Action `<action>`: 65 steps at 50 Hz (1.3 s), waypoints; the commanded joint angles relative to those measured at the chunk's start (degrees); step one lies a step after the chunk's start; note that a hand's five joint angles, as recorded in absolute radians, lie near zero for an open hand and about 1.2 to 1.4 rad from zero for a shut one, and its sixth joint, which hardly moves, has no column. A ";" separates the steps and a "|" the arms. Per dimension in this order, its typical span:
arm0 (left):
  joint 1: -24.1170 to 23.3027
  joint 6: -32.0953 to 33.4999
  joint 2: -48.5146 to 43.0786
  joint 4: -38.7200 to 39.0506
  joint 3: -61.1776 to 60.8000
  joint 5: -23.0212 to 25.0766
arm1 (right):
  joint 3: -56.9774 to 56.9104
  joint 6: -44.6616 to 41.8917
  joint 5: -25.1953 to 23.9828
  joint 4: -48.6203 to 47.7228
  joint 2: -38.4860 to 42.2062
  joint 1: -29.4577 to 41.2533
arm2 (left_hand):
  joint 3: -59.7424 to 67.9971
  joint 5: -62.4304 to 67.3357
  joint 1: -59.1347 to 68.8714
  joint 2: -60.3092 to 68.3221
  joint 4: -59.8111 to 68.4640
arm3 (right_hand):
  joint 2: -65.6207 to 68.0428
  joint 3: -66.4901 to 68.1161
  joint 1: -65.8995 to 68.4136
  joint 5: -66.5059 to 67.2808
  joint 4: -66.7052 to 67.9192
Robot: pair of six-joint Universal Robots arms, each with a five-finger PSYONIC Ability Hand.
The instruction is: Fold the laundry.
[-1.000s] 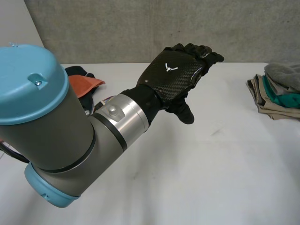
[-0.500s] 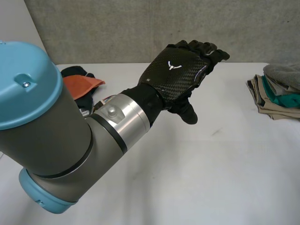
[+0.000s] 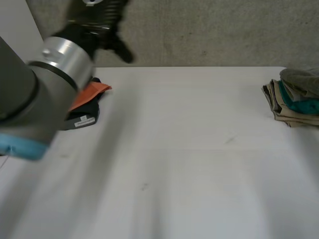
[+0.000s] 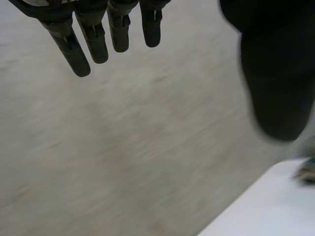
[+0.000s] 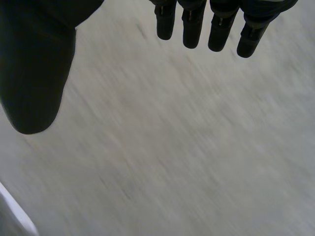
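Note:
A heap of unfolded laundry (image 3: 87, 99), orange cloth over black with a white label, lies at the table's far left. A stack of folded clothes (image 3: 295, 97) in beige, teal and grey sits at the far right edge. My left hand (image 3: 99, 25) is raised high at the back left, in front of the concrete wall, above the heap. In the left wrist view its fingers (image 4: 96, 37) are straight and spread from the thumb, holding nothing. My right hand is open too, with straight fingers (image 5: 221, 24) and the thumb (image 5: 34, 69) apart, facing the wall, empty.
The white table (image 3: 189, 159) stretches wide between the heap and the stack. A grey concrete wall (image 3: 209, 30) runs behind its far edge. My left forearm (image 3: 30, 94) crosses the left side of the table.
My left arm has swung up and to the left, from over the middle of the table to high in front of the wall. The laundry has not moved.

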 commanded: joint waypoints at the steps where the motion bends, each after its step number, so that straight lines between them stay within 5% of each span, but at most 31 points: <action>1: 18.40 13.59 -10.19 0.48 0.47 -1.75 | 17.01 1.76 -7.82 -2.62 -5.36 12.69 | -0.69 -1.49 0.26 -0.38 -0.53 | -2.46 -1.87 -3.26 -2.49 -2.00; 6: 28.51 27.29 -25.11 3.54 4.50 2.62 | 20.80 -2.62 -7.38 6.94 -4.40 16.91 | -0.86 -1.66 0.09 -0.55 -0.70 | -2.46 -1.87 -3.26 -2.49 -2.00; 13: 33.27 32.77 -37.98 7.15 12.59 9.23 | 21.94 -7.82 -7.12 12.76 -0.98 16.57 | 1.83 1.03 2.78 2.14 1.99 | -2.46 -1.87 -3.26 -2.49 -2.00; 17: 33.89 33.03 -43.87 8.56 17.51 9.50 | 22.99 -8.17 -7.12 12.94 -0.36 16.30 | 14.91 14.11 15.86 15.22 15.08 | -2.46 -1.87 -3.26 -2.49 -2.00; 21: 33.98 33.03 -46.25 8.39 20.59 9.59 | 23.61 -8.26 -7.20 12.86 -0.36 16.39 | 65.60 64.80 66.55 65.91 65.77 | -2.46 -1.87 -3.26 -2.49 -2.00; 28: 32.14 29.71 -35.20 9.62 15.07 8.79 | 23.52 -8.17 -6.85 12.51 -0.62 16.21 | 68.08 67.29 69.03 68.40 68.25 | -2.46 -1.87 -3.26 -2.49 -2.00; 38: 21.34 -1.64 -6.30 12.35 5.05 7.65 | 22.82 -7.73 -1.67 12.77 -1.32 16.30 | 68.08 67.29 69.03 68.40 68.25 | -2.46 -1.87 -3.26 -2.49 -2.00; 42: 17.12 -7.91 -0.73 10.50 2.50 7.65 | 22.73 -7.73 -1.14 12.94 -2.11 16.21 | 68.08 67.29 69.03 68.40 68.25 | -2.46 -1.87 -3.26 -2.49 -2.00; 56: -2.04 -2.21 -10.38 5.40 1.96 7.12 | 23.17 -7.56 -1.14 13.21 -3.17 16.21 | 68.08 67.29 69.03 68.40 68.25 | -2.46 -1.87 -3.26 -2.49 -2.00; 59: -6.27 -0.11 -12.76 5.14 2.31 6.86 | 23.09 -7.56 -1.05 13.21 -3.17 16.13 | 52.67 51.87 53.62 52.98 52.83 | -2.46 -1.87 -3.26 -2.49 -2.00; 65: -6.45 4.55 -16.10 3.91 1.96 0.12 | 22.74 -7.03 -0.96 14.87 -3.61 16.13 | 18.40 17.60 19.34 18.71 18.56 | -2.46 -1.87 -3.26 -2.49 -2.00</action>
